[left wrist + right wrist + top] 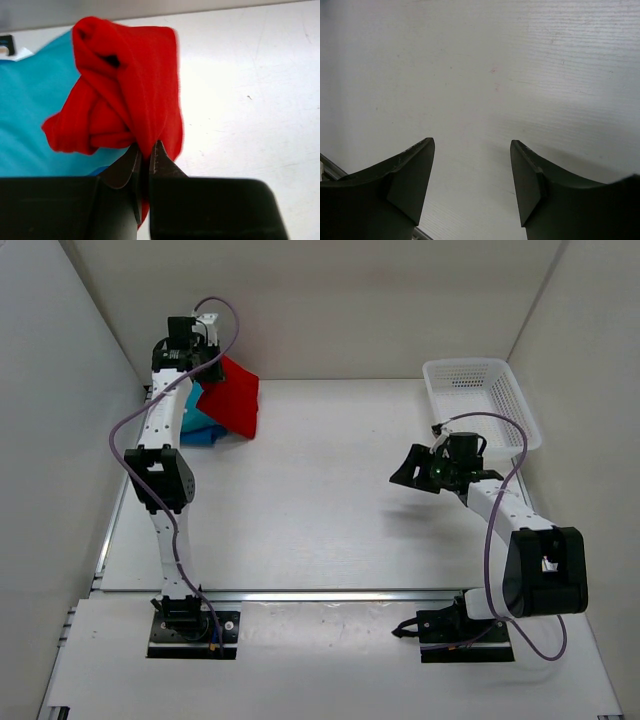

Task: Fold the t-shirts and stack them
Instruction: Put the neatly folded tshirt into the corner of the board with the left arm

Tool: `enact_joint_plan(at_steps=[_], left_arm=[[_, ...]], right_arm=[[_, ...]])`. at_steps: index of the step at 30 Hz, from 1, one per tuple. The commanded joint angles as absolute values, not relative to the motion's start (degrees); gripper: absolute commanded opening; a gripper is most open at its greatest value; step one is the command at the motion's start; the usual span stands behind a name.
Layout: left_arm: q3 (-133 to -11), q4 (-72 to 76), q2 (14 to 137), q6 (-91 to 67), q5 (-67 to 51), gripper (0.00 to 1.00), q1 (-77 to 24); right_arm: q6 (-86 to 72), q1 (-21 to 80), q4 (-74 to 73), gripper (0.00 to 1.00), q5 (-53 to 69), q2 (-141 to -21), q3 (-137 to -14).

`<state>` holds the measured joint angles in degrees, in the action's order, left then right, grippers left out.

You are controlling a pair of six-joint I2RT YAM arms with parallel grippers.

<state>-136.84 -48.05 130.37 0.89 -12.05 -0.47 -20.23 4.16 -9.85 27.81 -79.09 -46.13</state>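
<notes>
left wrist shows left claw (146,152) pinching red shirt (135,85).

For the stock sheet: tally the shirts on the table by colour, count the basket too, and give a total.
red t-shirt: 1
teal t-shirt: 1
blue t-shirt: 1
white mesh basket: 1
Total: 4
</notes>
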Motion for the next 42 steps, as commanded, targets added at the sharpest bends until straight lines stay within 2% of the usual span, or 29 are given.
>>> enact_joint_plan(at_steps=[1,11,25,29,39,40,42], left_arm=[[-141.2,-47.1,125.7,4.3,-14.8,0.0,-0.4],[-146.0,-45.6,123.7,1.1,-23.5,0.0,4.4],[-142.7,-40.3,130.5,3.7,-15.4,0.0,12.3],[-140.8,-38.4,132.8,4.5,-16.3,0.0,14.6],[-143.9,-35.9,142.2,2.6,-10.8,0.0,16.3],[-144.1,-35.2,142.8,2.2,-8.6,0.06,16.5],[-143.6,-34.9,143.7,1.0,-6.2,0.1,17.0]], right_arm=[[-20.5,4.7,-9.7,0.59,26.2,-77.1,-45.4],[-22.0,5.5,-8.6,0.59,25.3,-79.2,-45.8],[-22.0,7.3,-13.3,0.59,23.5,-84.4,-50.4],[-21.2,8.8,-16.7,0.58,22.0,-87.7,-54.1],[-20.8,11.6,-22.5,0.58,19.3,-93.1,-62.1],[-20.7,11.8,-22.9,0.58,19.3,-93.5,-62.5],[-20.6,12.2,-23.1,0.58,18.6,-93.9,-62.9]])
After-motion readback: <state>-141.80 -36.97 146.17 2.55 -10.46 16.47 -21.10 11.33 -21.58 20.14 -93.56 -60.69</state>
